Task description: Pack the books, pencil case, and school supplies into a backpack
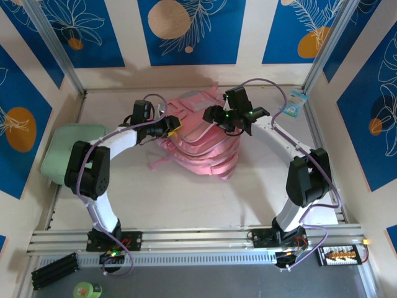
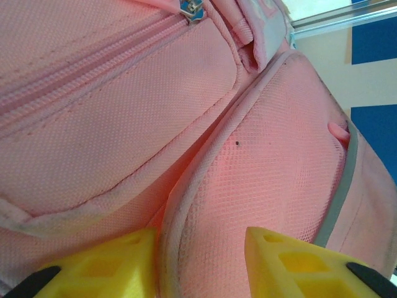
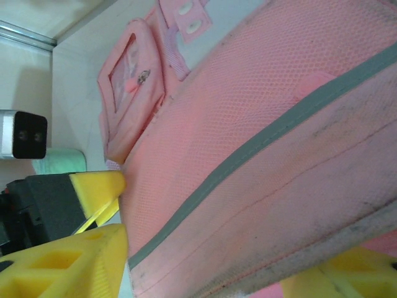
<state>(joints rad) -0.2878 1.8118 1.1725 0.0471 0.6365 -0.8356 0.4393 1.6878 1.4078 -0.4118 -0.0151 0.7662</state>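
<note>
The left gripper (image 2: 200,251) stands narrow, astride the backpack's (image 2: 124,124) piped seam (image 2: 186,186); whether it pinches cannot be told. The right gripper (image 3: 208,273) stands wide, the grey-trimmed edge (image 3: 260,139) between its jaws. Seat fabric deep before closing.

No legible text, brand, number or sign anywhere. Candidates checked: the backpack (image 1: 197,148) has a framed patch (image 3: 132,79) at about 10 o'clock in the right wrist view, carrying only a small pink shape and no letters. There are pale marks on a panel (image 2: 268,9) at 1 o'clock in the left wrist view, cropped and unreadable. A small teal packet (image 1: 292,104) sits at 1 o'clock on the tabletop (image 1: 186,192), its print too small to make out. The blue wall panels (image 1: 192,31) show leaf-and-circle artwork only.
</note>
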